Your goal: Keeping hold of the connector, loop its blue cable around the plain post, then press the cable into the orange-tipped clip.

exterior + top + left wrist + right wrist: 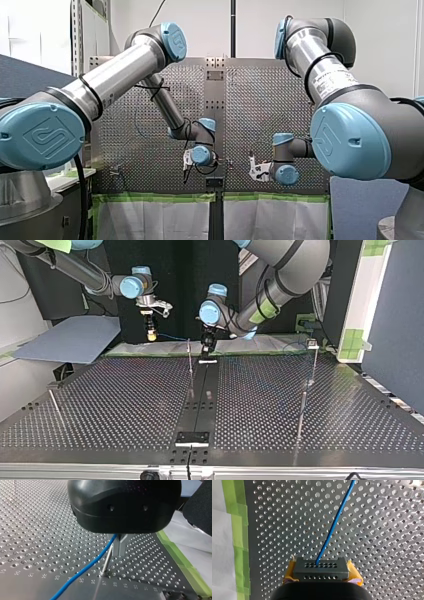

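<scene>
In the right wrist view my right gripper is shut on a grey connector, gripped between yellow pads. The blue cable leaves the connector's face and runs away over the perforated table. My left gripper is shut on the blue cable, which trails out below it. A thin plain metal post stands just beside its fingers. Across the table, my left gripper hangs next to that post, and my right gripper is off to the view's left. No orange-tipped clip shows clearly.
Two more thin posts stand on the perforated table. A black strip with a plate runs down the table's middle. Green tape marks the table's edge by my right gripper.
</scene>
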You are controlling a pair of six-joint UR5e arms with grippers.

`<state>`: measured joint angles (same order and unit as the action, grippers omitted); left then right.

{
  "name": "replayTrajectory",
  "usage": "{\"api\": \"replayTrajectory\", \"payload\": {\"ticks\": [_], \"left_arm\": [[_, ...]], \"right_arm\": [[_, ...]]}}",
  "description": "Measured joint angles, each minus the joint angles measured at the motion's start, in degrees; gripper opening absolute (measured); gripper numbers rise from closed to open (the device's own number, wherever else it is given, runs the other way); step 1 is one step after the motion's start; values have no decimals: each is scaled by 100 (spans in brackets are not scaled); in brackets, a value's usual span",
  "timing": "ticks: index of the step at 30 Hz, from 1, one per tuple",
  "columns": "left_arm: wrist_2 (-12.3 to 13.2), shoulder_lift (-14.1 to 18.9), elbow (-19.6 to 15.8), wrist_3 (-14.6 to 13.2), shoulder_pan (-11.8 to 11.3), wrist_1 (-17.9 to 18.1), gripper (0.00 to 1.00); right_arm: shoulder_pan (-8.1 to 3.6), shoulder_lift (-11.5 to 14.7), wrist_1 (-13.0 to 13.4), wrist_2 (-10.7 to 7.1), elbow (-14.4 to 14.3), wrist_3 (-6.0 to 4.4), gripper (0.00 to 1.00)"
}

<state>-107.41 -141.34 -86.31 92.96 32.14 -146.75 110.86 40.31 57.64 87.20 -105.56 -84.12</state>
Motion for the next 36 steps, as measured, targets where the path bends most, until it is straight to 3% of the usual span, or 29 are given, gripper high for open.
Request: {"api": "replayTrajectory", "payload": {"ticks": [12,23,30,36], "left_arm": [[400,-43,165,91,-195,37,0],[602,-46,207,155,-335,118,0],[705,-95,329,199,-373,104,0],[717,-373,625,248,-362,-102,0]], "right_arm": [[-152,0,-209,1,209,-84,0],[-277,0,-479,0,458,-26,0],[-354,0,-462,0,521,-35,0],[-403,0,-448,-65,563,-43,0]]}}
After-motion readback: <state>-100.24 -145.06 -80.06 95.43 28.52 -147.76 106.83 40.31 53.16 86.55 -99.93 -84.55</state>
